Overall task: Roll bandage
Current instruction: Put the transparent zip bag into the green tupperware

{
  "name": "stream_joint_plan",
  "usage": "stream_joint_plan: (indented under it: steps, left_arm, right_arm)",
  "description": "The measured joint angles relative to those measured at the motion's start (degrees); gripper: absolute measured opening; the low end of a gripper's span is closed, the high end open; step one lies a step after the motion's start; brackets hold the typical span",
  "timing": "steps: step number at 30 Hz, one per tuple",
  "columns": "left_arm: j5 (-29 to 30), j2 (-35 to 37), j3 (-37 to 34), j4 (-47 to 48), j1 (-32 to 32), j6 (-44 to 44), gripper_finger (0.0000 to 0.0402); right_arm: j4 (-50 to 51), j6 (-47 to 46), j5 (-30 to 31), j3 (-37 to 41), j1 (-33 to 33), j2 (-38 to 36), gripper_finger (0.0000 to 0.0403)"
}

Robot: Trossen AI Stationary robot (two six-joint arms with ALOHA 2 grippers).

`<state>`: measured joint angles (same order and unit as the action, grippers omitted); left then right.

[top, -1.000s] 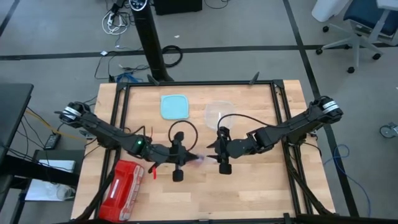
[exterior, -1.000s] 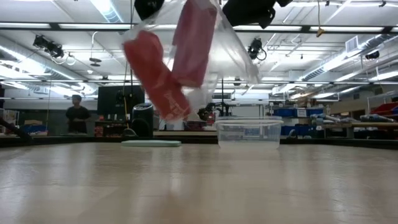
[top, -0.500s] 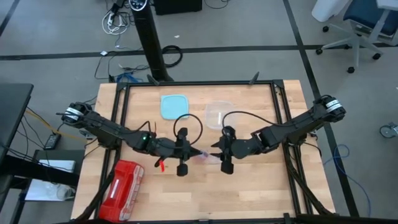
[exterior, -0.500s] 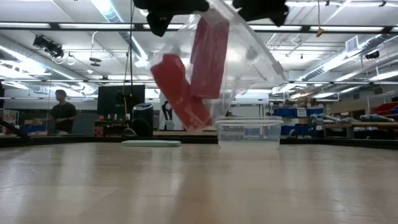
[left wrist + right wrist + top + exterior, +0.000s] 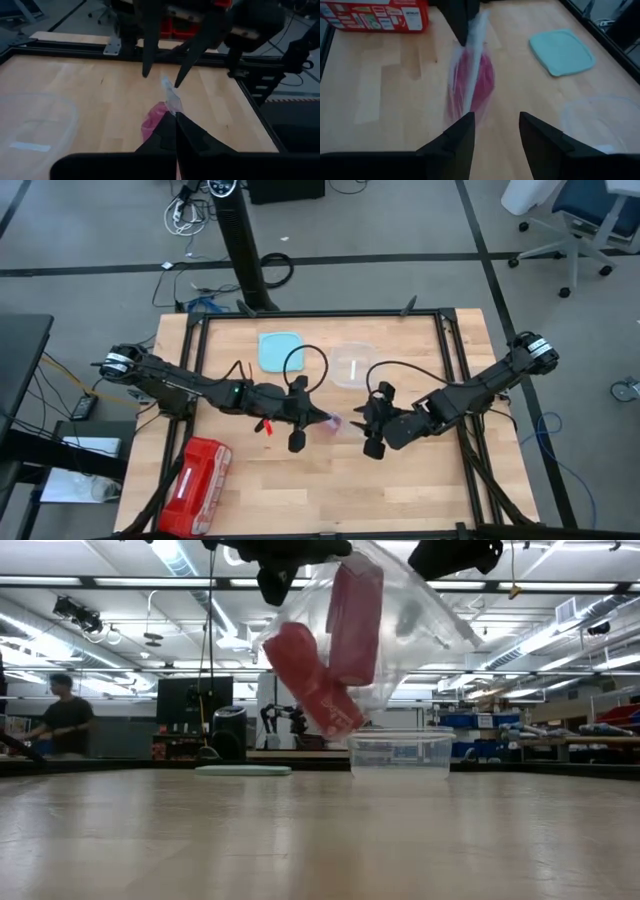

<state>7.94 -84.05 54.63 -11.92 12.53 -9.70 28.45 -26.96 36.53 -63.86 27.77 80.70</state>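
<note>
The bandage [image 5: 312, 682] shows as dusky red pieces inside a clear plastic bag [image 5: 395, 630], which hangs in the air over the middle of the table. A second red piece [image 5: 355, 620] stands beside it in the bag. My left gripper [image 5: 175, 131] is shut on the bag. The bag also shows in the high view [image 5: 331, 423] and in the right wrist view [image 5: 470, 82]. My right gripper [image 5: 497, 131] stands open just to the right of the bag, pointing at it, with nothing between its fingers. My left gripper pinches the bag's upper edge [image 5: 172, 106] between its two fingers, which come nearly level from the table's left. The bag hangs tilted below the fingers, clear of the table, with the red pieces lying in its lower part [image 5: 152, 125].
A clear plastic container [image 5: 352, 366] and a teal lid [image 5: 281, 349] lie toward the far edge. A glossy red case [image 5: 195, 485] sits at the near left. A black frame [image 5: 455, 370] runs round the tabletop. A person [image 5: 62, 725] moves in the room behind.
Both grippers have gone toward the table's right edge, the left one also a little toward the far edge. The bag has gone along with the left gripper, swinging, still clear of the table. My right gripper has turned at the wrist.
</note>
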Motion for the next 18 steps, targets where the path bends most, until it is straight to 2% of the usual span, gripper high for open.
stream_joint_plan:
  steps: [4, 9, 18]
  left_arm:
    - [0.0, 0.0, 0.0, -0.8, 0.0, -2.2, 0.0]
    - [0.6, 0.0, 0.0, -0.6, 0.7, -3.0, 0.0]
    - [9.1, 0.0, 0.0, -0.5, 4.2, -0.1, 0.0]
  right_arm:
    - [0.1, -0.3, -0.5, 0.0, 0.1, -0.3, 0.0152]
    - [-0.9, -0.4, -6.3, 0.0, -0.1, -0.3, 0.0156]
    - [-2.0, 2.5, -6.0, 0.0, -1.7, -0.3, 0.0169]
